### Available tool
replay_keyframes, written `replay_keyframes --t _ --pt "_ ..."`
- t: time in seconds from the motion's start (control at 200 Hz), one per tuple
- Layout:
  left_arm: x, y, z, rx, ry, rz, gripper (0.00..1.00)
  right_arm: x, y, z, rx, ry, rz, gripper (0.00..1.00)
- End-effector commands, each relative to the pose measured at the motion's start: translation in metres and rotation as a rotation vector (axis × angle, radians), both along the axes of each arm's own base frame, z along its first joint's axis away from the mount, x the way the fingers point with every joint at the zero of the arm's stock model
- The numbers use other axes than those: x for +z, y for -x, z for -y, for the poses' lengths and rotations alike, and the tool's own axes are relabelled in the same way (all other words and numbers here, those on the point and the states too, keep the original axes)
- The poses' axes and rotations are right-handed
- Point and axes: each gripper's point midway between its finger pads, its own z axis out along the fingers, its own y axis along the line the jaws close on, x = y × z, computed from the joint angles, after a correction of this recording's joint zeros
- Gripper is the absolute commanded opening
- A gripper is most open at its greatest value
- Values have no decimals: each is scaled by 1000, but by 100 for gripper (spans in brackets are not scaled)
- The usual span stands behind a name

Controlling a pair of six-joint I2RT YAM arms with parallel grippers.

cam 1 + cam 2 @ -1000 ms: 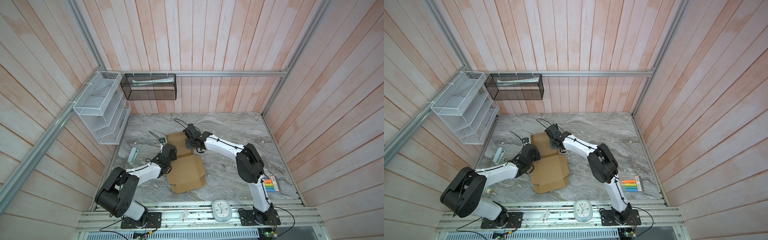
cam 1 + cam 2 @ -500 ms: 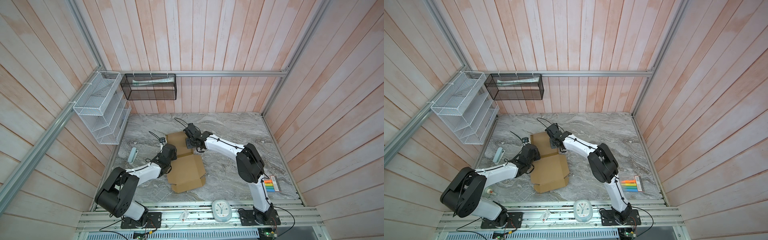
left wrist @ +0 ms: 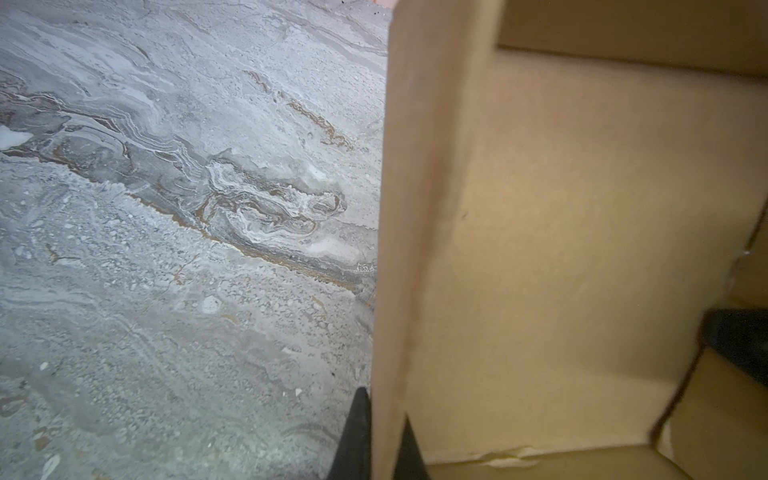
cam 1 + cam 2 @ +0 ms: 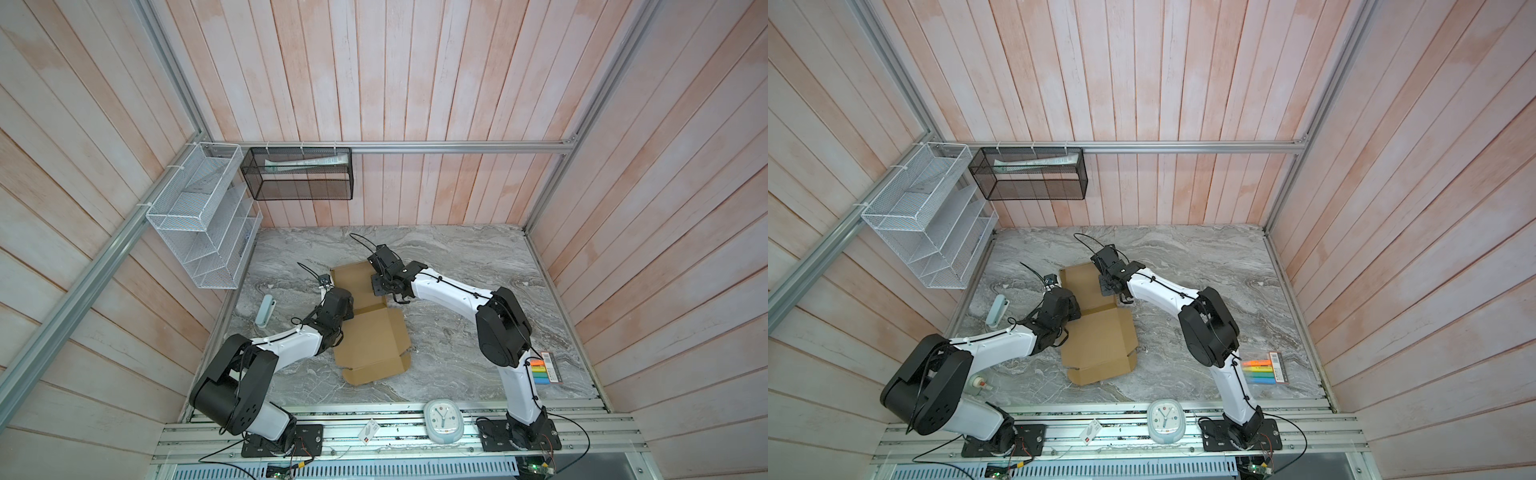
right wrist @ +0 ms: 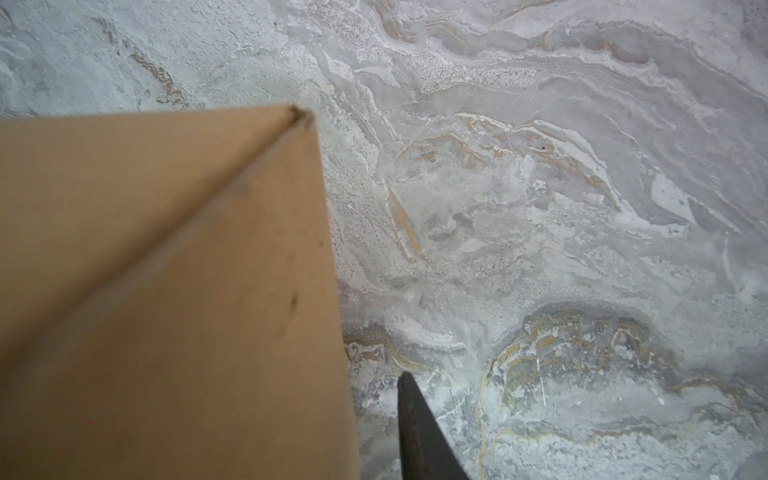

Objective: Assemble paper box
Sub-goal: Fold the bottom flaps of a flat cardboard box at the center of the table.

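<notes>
Clamping the box [image 4: 374, 345] by one side wall, the left gripper [image 3: 384, 411] is pinching shut. The right gripper [image 4: 384, 286] is working the opposite wall, one finger [image 5: 415, 424] outside it, its grip unclear. Between them the tray is seemingly taking shape. The lid, lying flat in front of both grippers, is awaiting folding.

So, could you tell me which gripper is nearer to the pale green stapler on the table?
Left. The left gripper clamps a wall of the paper box on the side facing the stapler; the right gripper is at the box's opposite side, farther away.
</notes>
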Motion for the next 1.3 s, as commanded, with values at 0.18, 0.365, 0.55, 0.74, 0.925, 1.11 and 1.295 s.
replay_keyframes --t 0.18,0.365,0.55,0.74,0.925,1.11,1.295 --pt "-6 0 -7 23 -23 -12 0 15 5 23 -44 -30 12 32" --pt "-6 0 -7 23 -24 -14 0 20 4 18 -33 -54 19 30" --pt "-6 2 -8 24 -26 -15 0 24 1 14 -34 -72 30 29" --pt "-8 3 -7 20 -21 -20 0 29 -1 12 -41 -99 45 30" --pt "-8 2 -7 20 -21 -20 0 37 -5 13 -52 -120 66 31" --pt "-8 3 -8 21 -21 -19 0 44 -11 14 -66 -151 86 32" --pt "-8 5 -8 22 -20 -19 0 49 -19 13 -77 -163 128 28"
